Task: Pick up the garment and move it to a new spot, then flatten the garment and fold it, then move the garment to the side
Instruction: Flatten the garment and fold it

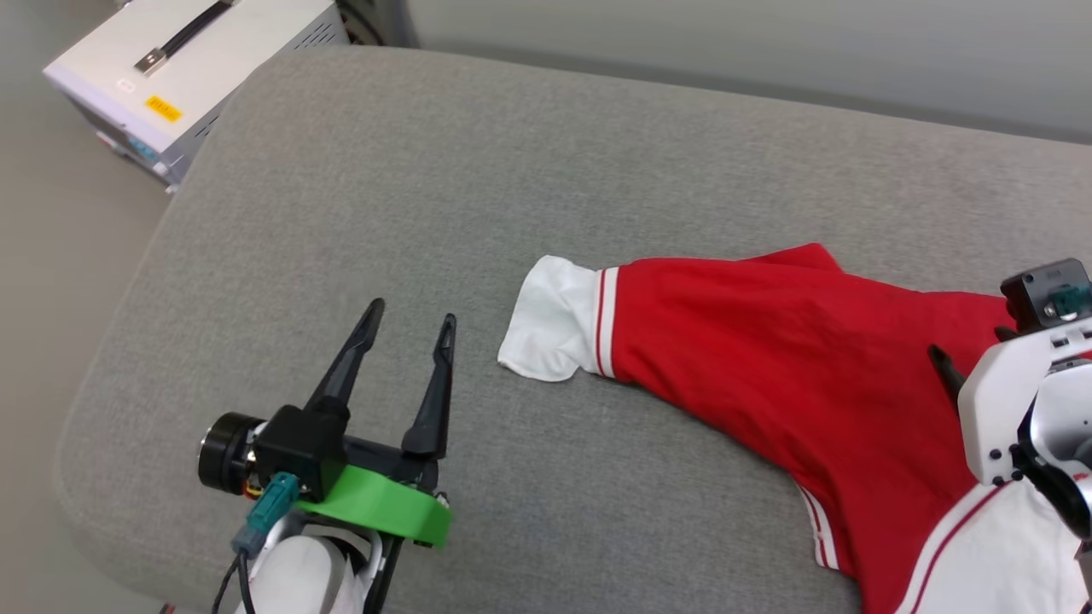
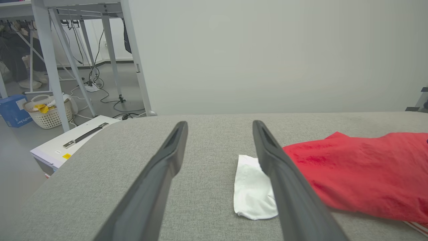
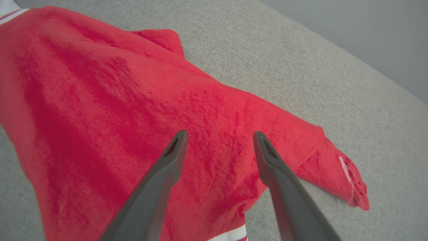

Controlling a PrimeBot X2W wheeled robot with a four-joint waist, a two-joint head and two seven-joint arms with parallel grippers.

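Note:
The garment (image 1: 768,358) lies crumpled on the grey cushion, red cloth up, one red sleeve (image 1: 550,320) with red-striped white trim and a white cuff stretched to the left. Its print is hidden. My left gripper (image 1: 411,314) hovers open over bare cushion left of that sleeve; in the left wrist view the sleeve (image 2: 251,187) lies just beyond its right finger (image 2: 274,167). My right gripper (image 3: 219,135) is open above the red cloth (image 3: 133,110), nothing between its fingers. In the head view one dark finger (image 1: 945,368) of it shows over the shirt beside the white wrist.
The grey cushion (image 1: 426,188) has rounded edges at the left and front. A white case (image 1: 183,64) with a black handle stands on the floor beyond its far left corner. A laundry basket (image 2: 48,112) and table legs stand farther off on the floor.

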